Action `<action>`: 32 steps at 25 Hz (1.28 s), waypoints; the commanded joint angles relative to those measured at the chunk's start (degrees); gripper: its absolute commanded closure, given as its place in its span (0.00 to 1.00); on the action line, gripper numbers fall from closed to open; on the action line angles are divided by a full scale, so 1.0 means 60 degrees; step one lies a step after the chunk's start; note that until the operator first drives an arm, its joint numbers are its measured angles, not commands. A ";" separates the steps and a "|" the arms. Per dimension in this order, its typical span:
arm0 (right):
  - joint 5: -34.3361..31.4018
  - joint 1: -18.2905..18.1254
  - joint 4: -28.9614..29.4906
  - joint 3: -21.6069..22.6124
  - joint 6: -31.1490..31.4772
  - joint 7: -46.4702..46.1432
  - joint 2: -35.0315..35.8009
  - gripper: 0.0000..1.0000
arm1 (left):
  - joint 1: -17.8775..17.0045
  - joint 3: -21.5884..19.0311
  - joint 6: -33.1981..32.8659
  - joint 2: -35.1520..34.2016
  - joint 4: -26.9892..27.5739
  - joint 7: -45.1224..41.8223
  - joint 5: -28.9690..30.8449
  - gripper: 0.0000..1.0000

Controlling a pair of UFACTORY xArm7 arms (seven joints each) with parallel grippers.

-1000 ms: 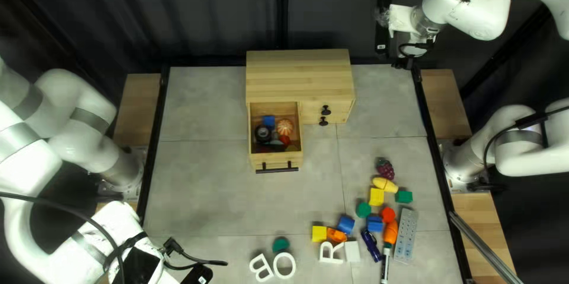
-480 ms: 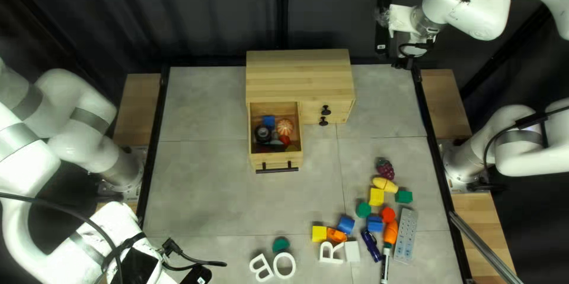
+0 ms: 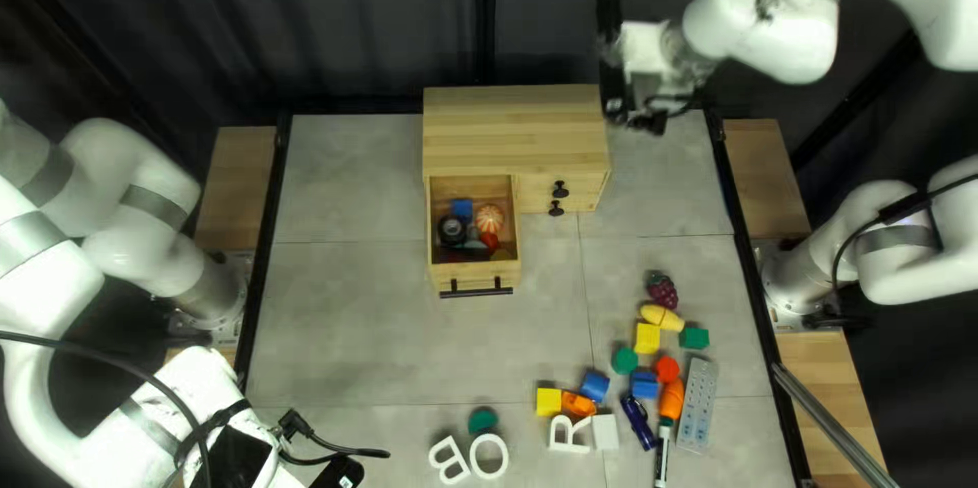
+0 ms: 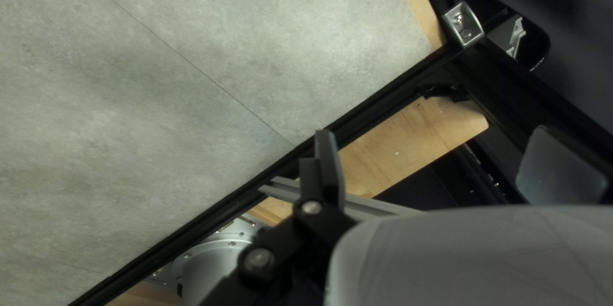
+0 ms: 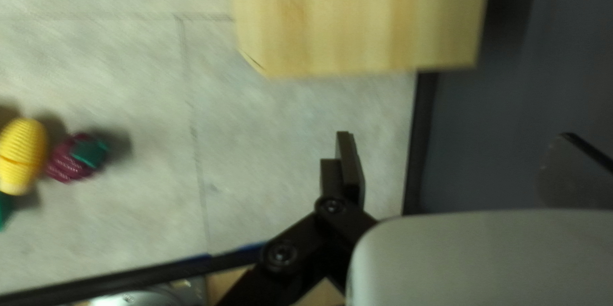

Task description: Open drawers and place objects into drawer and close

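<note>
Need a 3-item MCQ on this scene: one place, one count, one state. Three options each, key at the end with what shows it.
1. Where is the orange ribbed thing?
a) on top of the cabinet
b) in the open drawer
c) on the tabletop

2. How many white letters lie on the table?
a) two
b) five
c) three

3. My right gripper is:
a) open
b) shut on the drawer handle
c) shut on a yellow block

Key:
1 b: the top left view shows the drawer's walls around it.
2 c: the top left view shows one B, one O and one R.
3 a: in its wrist view the fingers stand wide apart, nothing between them.
</note>
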 commanded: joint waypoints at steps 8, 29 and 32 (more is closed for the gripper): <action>0.0032 0.0142 0.0357 0.0456 0.0169 0.0668 0.0584 0.00 | 0.0000 0.0000 0.0000 0.0000 0.0000 0.0000 0.0000 0.00; 0.0981 0.2398 0.2189 0.3653 -0.0646 0.6926 0.4848 0.00 | 0.0000 0.0000 0.0000 0.0000 0.0000 0.0000 0.0000 0.00; 0.0930 0.2417 0.2387 0.3647 -0.0567 0.7224 0.5162 0.00 | 0.0000 0.0000 0.0000 0.0000 0.0000 0.0000 0.0000 0.00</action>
